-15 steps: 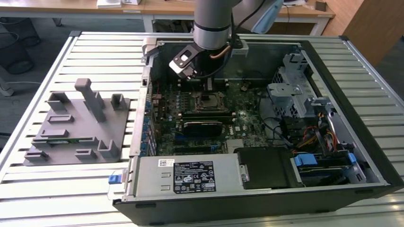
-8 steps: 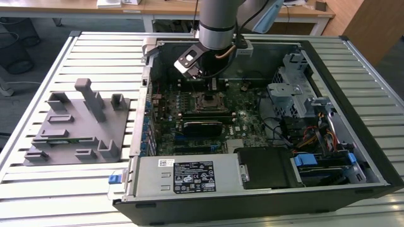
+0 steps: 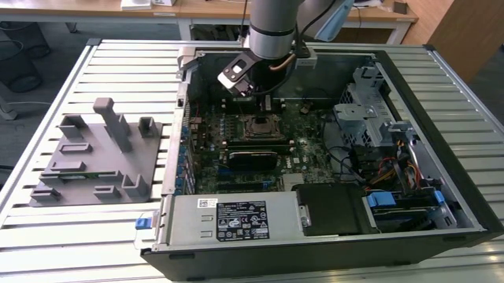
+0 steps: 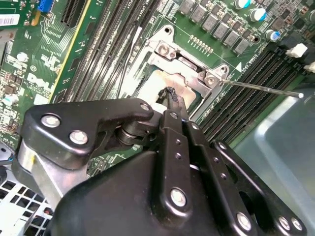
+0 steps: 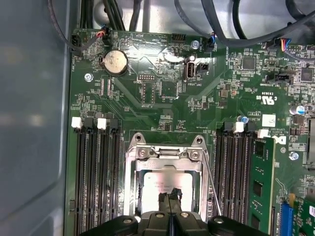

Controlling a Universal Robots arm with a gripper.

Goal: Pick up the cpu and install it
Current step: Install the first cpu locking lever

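The cpu [image 5: 165,183] lies flat in its socket on the green motherboard [image 5: 162,98], its silver-grey top framed by the metal socket bracket [image 5: 167,152]. In the second wrist view the cpu [image 4: 147,81] shows pale beyond the black fingers. My gripper [image 5: 170,197] is shut, its two fingertips pressed together right over the cpu's near edge, with nothing visible between them. I cannot tell whether the tips touch the chip. In the exterior view the gripper [image 3: 266,107] hangs inside the open computer case [image 3: 441,118], its fingertips right over the socket [image 3: 262,127].
A thin socket lever rod [image 4: 261,88] sticks out beside the socket. Memory slots [image 5: 96,177] flank it, with a green memory strip [image 5: 258,182] on one side. A black heatsink block [image 3: 252,158], power supply [image 3: 236,215] and drive cage [image 3: 366,112] crowd the case. A grey fixture [image 3: 94,153] sits on the exterior view's left.
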